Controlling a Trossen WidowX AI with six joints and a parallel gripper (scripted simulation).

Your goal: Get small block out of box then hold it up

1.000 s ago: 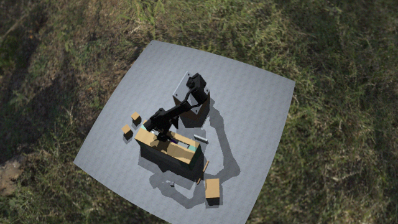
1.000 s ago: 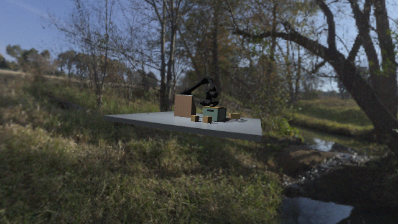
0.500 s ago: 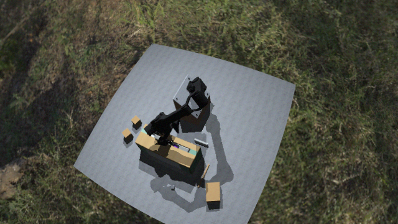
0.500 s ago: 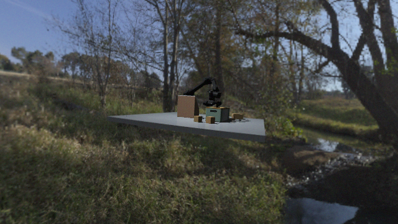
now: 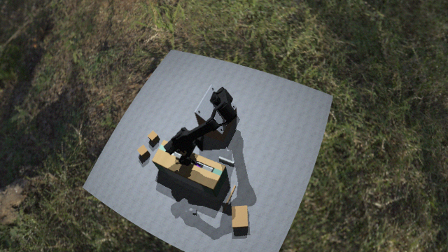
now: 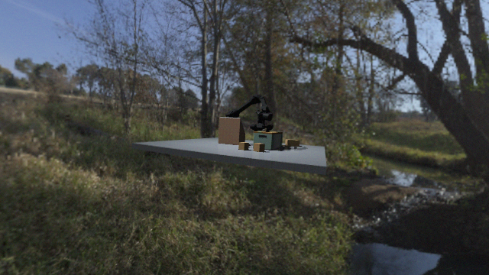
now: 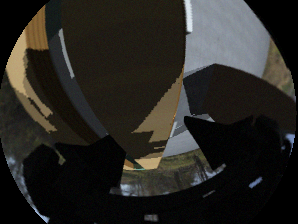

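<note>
The box (image 5: pixel 206 179) (image 6: pixel 263 142) stands upright, with tan top strips, green sides and a long slot along its top. A small purple patch (image 5: pixel 198 165), which may be the block, shows in the slot just right of the gripper in the top view. The block's outline and the shelf under it cannot be made out. My gripper (image 5: pixel 186 161) (image 7: pixel 158 122) is open and empty, low over the middle of the slot. Its fingertips are partly hidden in the top view, so how deep they reach is unclear. In the wrist view the shaded box top fills the middle.
Two small tan cubes (image 5: pixel 152 136) (image 5: pixel 143 150) stand off the box's left end. A silver bar (image 5: pixel 227 161) lies behind its right end. A thin stick (image 5: pixel 231 194) and a larger tan block (image 5: pixel 240 216) lie front right. The arm's brown pedestal (image 6: pixel 229 131) stands behind the box.
</note>
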